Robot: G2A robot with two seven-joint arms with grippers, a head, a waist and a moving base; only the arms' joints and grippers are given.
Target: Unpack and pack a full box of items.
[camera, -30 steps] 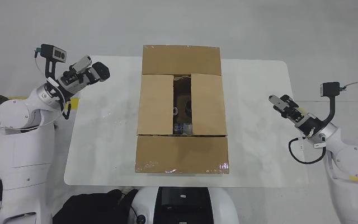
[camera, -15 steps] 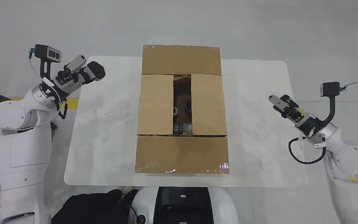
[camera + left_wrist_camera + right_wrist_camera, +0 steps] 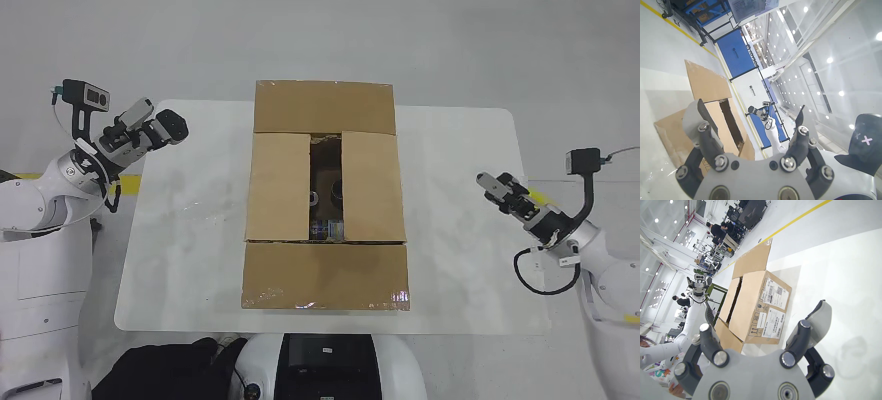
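– in the middle of the white table [image 3: 190,260] sits the cardboard box [image 3: 325,195], its long axis running from the robot's side toward the far edge.
– and its top?
– two end flaps are opened outward, one toward the robot [image 3: 325,275], one away [image 3: 323,107]. the two side flaps are folded in over the top, with a dark gap [image 3: 326,190] between them along the long axis. something lies inside, too dim to name.
– any markings?
– printed labels [image 3: 772,306] on the side wall facing the right arm.
– where is the left gripper [image 3: 751,104]?
– off the table's far left corner [image 3: 175,127], well apart from the box and pointed across toward it. its fingers [image 3: 700,111] are spread wide with nothing between them.
– and the right gripper [image 3: 763,306]?
– above the right part of the table [image 3: 490,183], also well away from the box and aimed toward it. its fingers [image 3: 819,313] are parted too, holding nothing.
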